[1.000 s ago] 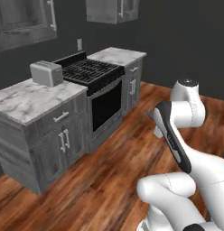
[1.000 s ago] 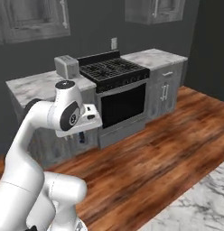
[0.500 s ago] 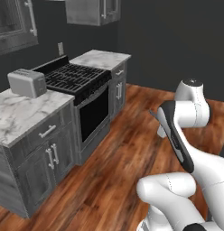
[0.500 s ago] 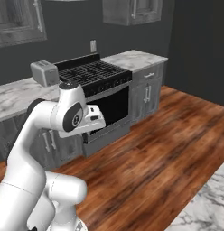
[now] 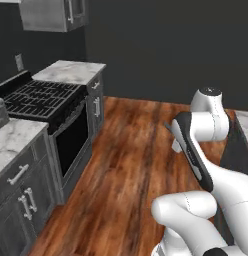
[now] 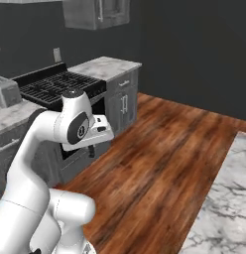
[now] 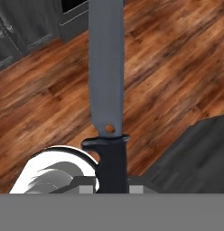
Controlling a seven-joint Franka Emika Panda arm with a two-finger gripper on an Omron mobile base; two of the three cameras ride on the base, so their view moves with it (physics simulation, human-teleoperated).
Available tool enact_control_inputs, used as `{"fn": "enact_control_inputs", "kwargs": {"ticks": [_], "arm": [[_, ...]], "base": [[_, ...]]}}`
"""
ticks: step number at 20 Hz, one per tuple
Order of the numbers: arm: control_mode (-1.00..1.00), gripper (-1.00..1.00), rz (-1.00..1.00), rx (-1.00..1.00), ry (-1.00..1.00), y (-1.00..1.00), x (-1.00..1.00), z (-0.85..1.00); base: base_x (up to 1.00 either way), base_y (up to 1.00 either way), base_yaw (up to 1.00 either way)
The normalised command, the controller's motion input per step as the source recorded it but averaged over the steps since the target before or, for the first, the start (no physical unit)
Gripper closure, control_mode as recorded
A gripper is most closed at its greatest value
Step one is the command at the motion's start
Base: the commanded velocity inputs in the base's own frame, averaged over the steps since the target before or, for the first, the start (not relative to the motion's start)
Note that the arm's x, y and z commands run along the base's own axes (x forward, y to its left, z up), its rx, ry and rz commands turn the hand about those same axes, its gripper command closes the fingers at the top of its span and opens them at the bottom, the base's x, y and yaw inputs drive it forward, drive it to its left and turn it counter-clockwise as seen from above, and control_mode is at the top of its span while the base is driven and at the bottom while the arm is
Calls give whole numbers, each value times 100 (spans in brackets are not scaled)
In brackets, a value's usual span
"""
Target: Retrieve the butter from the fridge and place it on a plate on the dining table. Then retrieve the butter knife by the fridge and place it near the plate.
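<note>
In the hand view the butter knife (image 7: pixel 106 81) runs straight up from my gripper (image 7: pixel 111 187). Its grey blade points away over the wooden floor, and its black handle (image 7: pixel 111 162) sits between the shut jaws. From the right base camera the gripper (image 6: pixel 91 150) hangs low under the white hand, in front of the stove. A corner of the dining table (image 6: pixel 221 198), with its veined marble top, lies at the lower right. The butter, the plate and the fridge are out of view.
A black stove (image 5: pixel 41 97) stands between grey marble-topped cabinets (image 5: pixel 71 72) along the left wall, with a toaster (image 6: pixel 7 92) on the counter beside it. Upper cabinets (image 6: pixel 97 12) hang above. Open wood floor (image 5: pixel 131 150) stretches ahead to a dark wall.
The whole scene has slid left in both base views, so the base has turned or driven; stove and counters moved toward the left edge. The arm holds the same pose, knife still gripped.
</note>
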Motion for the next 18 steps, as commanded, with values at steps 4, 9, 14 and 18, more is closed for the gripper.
{"fn": "enact_control_inputs", "kwargs": {"ticks": [4,9,14,18], "arm": [[100,100,0,0,0,0,0,0],[100,100,0,0,0,0,0,0],[100,100,0,0,0,0,0,0],[100,100,0,0,0,0,0,0]], "base": [[68,34,-42],[71,35,-39],[86,13,-39],[100,1,-32]]}}
